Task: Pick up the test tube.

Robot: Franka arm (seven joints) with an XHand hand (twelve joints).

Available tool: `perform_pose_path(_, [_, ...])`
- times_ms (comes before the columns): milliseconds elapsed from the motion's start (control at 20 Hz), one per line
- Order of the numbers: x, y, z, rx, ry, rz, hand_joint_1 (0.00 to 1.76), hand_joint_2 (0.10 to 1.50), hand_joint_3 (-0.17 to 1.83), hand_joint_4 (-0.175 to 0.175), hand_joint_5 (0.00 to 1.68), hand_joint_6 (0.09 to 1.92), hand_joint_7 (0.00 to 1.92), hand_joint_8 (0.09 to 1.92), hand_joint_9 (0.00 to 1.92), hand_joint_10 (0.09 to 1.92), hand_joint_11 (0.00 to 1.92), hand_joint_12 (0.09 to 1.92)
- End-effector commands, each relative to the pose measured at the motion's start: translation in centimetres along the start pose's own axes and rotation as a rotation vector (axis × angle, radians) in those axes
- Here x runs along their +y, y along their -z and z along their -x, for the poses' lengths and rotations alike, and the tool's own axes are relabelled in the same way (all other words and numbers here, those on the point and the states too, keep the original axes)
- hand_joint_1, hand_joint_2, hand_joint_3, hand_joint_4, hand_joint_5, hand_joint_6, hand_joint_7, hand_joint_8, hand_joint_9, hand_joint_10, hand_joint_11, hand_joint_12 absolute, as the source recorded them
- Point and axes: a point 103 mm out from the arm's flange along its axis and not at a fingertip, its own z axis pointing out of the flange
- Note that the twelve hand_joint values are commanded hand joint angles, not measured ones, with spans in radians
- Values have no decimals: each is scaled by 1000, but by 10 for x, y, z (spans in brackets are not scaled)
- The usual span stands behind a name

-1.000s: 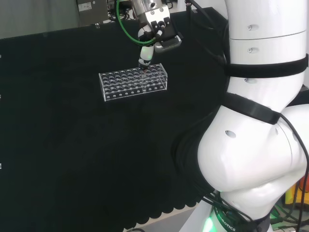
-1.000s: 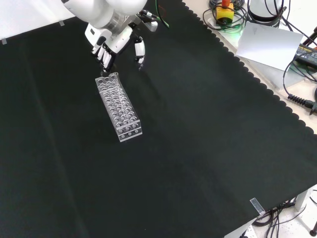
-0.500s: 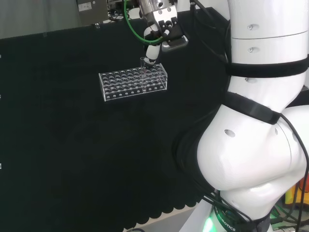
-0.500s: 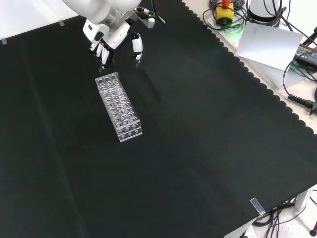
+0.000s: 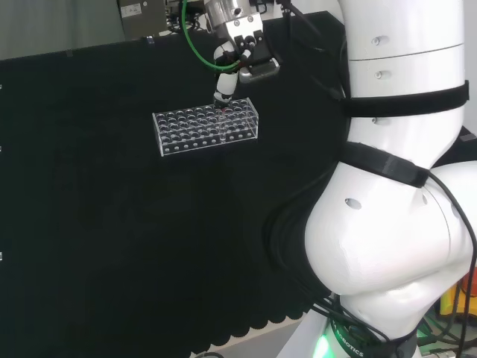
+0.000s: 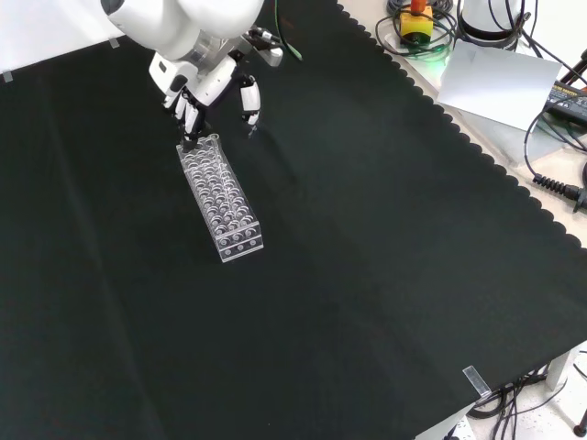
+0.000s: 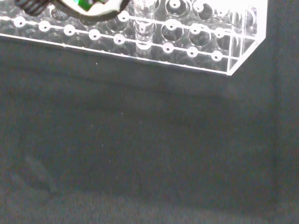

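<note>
Fingers of the black and white robot hand (image 5: 237, 54) are seen pointing down over the right end of the clear plastic test tube rack (image 5: 206, 127) in the head view. In the front view the hand (image 6: 204, 87) is placed at the far end of the rack (image 6: 221, 198), with some fingers lowered toward the rack's top and one finger held apart to the right. Whether the lowered fingertips are pinched on anything cannot be told.

A clear glass test tube (image 7: 145, 23) is observed standing upright in a hole of the rack (image 7: 187, 46) in the wrist view, near the rack's corner. In the head view a faint upright tube (image 5: 223, 123) is made out directly beneath the lowered fingertips, its mouth just under them. Contact between fingertip and tube cannot be confirmed.

The tube's long axis is judged vertical, and the tube is judged to lie straight below the hand. A descent along that axis, followed by a pinch at the tube's top and a straight lift, is judged to be called for. A tilted pull is considered a risk, since the tube could bind in its hole and drag the light rack across the black cloth (image 6: 385, 275).
</note>
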Motion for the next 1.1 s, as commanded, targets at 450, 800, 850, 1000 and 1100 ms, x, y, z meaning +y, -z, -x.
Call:
perform_pose_path(450, [12, -14, -11, 63, 56, 38, 903, 699, 571, -131, 561, 158, 882, 872, 611, 803, 174, 1506])
perform_pose_path(800, [15, -19, -2, 120, 64, 55, 910, 696, 579, -137, 582, 284, 955, 860, 696, 767, 217, 1486])
perform_pose_path(850, [17, -20, -2, 129, 62, 62, 912, 695, 583, -141, 593, 360, 997, 846, 734, 748, 237, 1476])
perform_pose_path(1000, [24, -24, -4, 158, 53, 89, 925, 689, 595, -157, 641, 588, 1132, 809, 861, 688, 304, 1450])
perform_pose_path(1100, [26, -24, -9, 167, 53, 99, 935, 685, 598, -163, 676, 658, 1184, 805, 909, 675, 338, 1442])
